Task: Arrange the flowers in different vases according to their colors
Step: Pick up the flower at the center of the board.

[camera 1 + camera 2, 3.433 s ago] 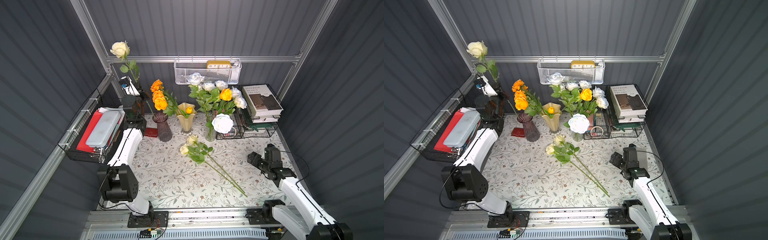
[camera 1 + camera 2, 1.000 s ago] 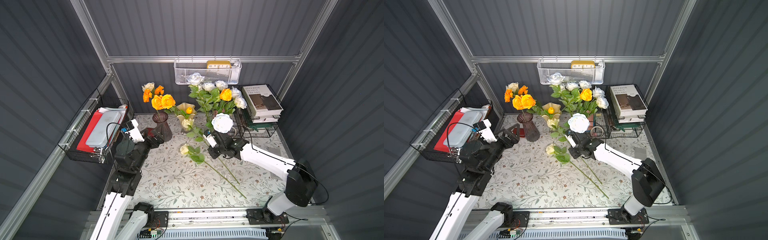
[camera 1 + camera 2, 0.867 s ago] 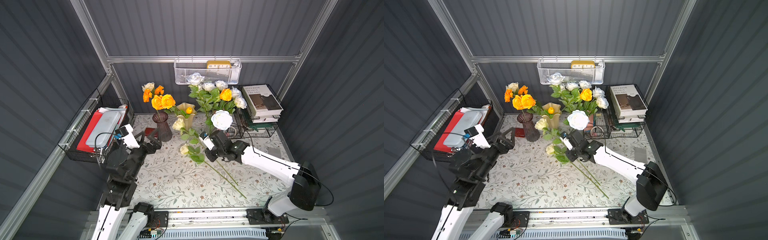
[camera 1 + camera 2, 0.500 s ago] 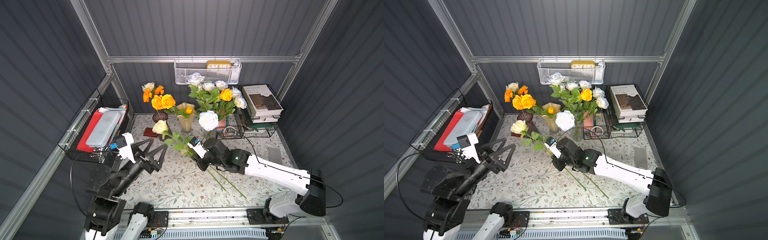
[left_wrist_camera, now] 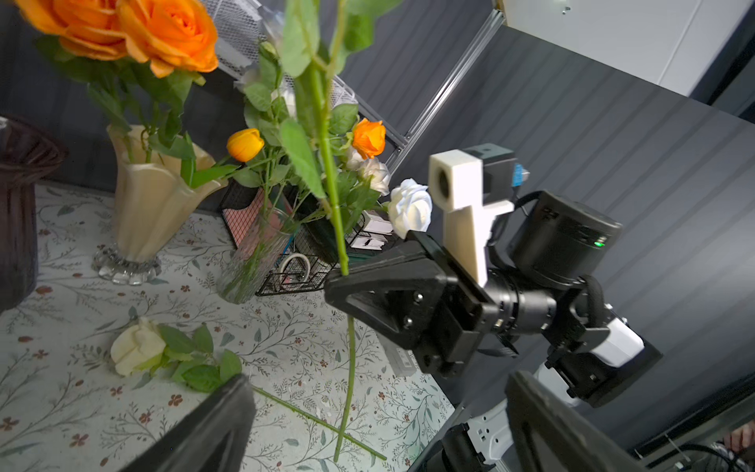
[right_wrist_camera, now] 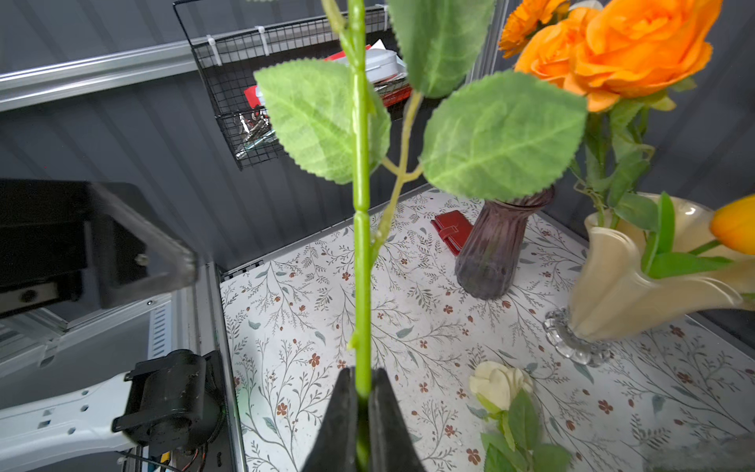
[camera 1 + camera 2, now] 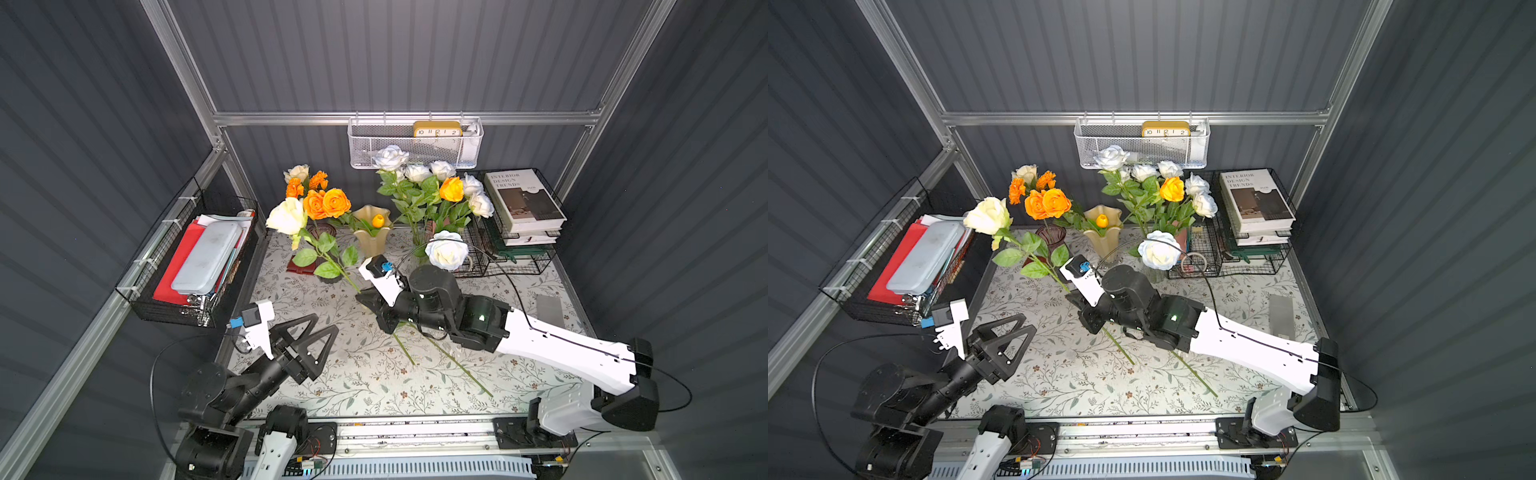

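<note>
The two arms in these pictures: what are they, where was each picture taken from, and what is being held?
They are robot arms, left and right, each ending in a gripper. Two pictures look down from above, side by side; two come from cameras on the wrists. The right gripper is shut on the stem of a cream rose. The left gripper is open and empty. A second cream rose lies on the flowered cloth. Behind stand a purple vase, a cream-yellow vase and a clear glass vase.

Three vases (image 7: 371,245), three orange roses (image 7: 336,202), two marigolds (image 7: 295,189), three cream roses (image 7: 286,216) (one lying flat), six white roses (image 7: 446,251), one yellow bud (image 7: 377,220)
</note>
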`<state>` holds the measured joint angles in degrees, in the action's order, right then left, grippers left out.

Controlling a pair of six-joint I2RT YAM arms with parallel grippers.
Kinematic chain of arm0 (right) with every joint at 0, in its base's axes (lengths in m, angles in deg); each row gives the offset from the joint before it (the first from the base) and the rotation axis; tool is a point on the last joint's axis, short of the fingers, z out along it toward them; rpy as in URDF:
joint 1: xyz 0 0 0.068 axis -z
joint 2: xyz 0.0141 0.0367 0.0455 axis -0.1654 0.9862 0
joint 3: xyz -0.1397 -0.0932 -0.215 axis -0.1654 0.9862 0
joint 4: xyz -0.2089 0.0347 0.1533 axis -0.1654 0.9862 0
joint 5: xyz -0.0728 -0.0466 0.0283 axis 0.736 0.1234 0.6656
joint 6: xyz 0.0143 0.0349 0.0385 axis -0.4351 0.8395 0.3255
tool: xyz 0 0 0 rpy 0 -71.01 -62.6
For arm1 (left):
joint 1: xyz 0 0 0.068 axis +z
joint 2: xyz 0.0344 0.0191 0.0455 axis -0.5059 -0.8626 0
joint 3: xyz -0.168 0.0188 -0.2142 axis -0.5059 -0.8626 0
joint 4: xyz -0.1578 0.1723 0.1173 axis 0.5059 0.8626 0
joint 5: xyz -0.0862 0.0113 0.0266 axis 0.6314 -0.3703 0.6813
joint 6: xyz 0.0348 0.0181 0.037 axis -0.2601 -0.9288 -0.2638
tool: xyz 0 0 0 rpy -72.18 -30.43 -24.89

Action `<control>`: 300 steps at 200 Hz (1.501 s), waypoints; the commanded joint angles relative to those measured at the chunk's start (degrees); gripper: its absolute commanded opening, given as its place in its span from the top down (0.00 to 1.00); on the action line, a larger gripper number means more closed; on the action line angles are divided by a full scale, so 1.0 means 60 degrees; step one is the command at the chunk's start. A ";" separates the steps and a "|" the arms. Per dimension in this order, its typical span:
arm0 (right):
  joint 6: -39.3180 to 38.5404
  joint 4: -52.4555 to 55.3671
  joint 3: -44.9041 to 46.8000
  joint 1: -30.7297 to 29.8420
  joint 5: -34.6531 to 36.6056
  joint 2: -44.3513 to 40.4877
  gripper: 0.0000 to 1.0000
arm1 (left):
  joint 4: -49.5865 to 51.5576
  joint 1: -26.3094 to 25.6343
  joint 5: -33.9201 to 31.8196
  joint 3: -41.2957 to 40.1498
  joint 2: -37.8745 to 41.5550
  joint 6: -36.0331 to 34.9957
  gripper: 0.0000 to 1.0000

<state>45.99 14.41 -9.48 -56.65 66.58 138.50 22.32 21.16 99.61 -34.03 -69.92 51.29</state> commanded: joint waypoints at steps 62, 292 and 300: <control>-0.0150 -0.0159 -0.0029 -0.0749 0.0673 -0.0110 1.00 | -0.2272 0.0169 0.0166 -0.0830 -0.0656 0.1446 0.02; -0.0045 -0.0331 -0.0151 -0.0763 0.1013 0.0430 0.90 | -0.3874 0.0147 0.0807 -0.0891 -0.2424 0.1246 0.98; -0.0049 -0.0381 -0.0056 -0.0763 0.1066 0.0341 0.76 | -0.3614 0.0147 0.0691 -0.0610 -0.2534 0.0952 1.00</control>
<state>45.66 14.48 -9.73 -61.15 70.87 141.65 -2.44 21.81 104.84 -41.73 -83.73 60.92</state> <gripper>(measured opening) 0.095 0.085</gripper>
